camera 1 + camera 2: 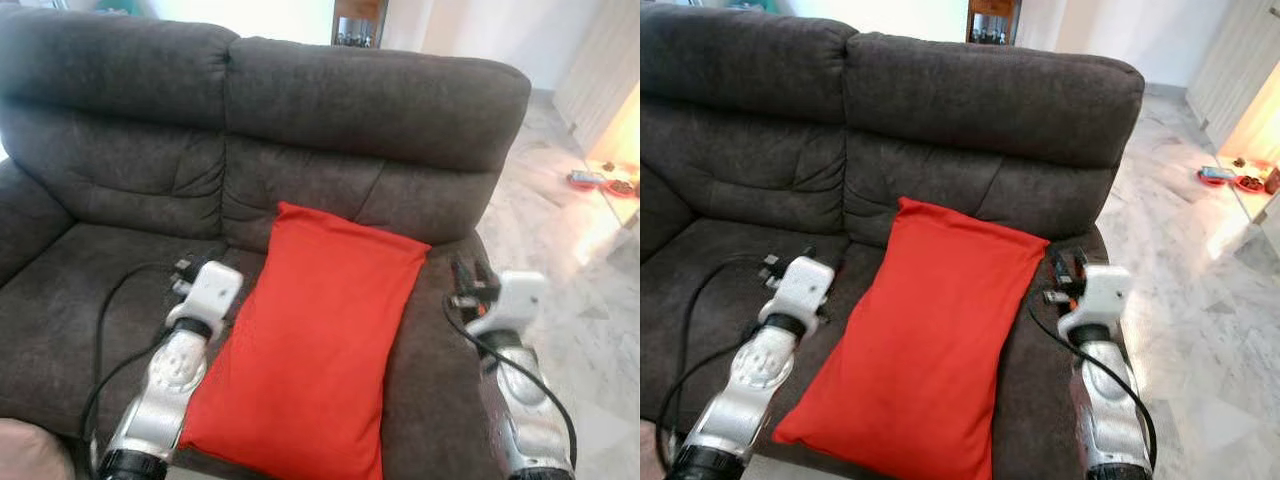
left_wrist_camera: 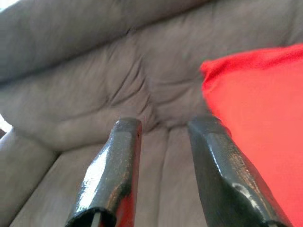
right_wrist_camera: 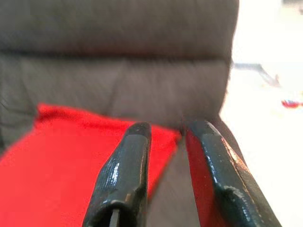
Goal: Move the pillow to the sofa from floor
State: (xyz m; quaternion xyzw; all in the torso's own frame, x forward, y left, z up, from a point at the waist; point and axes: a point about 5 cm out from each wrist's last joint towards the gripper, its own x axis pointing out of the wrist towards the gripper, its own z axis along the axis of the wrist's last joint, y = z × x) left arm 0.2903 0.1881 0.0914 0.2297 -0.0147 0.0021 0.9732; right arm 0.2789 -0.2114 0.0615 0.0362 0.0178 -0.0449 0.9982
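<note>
A red pillow lies on the seat of the dark grey sofa, its top end leaning against the backrest and its lower end hanging over the seat's front edge. My left gripper hovers just left of the pillow, open, with nothing between its fingers. On the pillow's other side, above the sofa's right end, my right gripper also stands open and empty. Each wrist view shows the red pillow beside or beyond the fingers, not held between them.
A marble floor stretches to the right of the sofa, with small red dishes near a bright doorway. A dark cabinet stands behind the sofa. Black cables trail from both arms over the seat.
</note>
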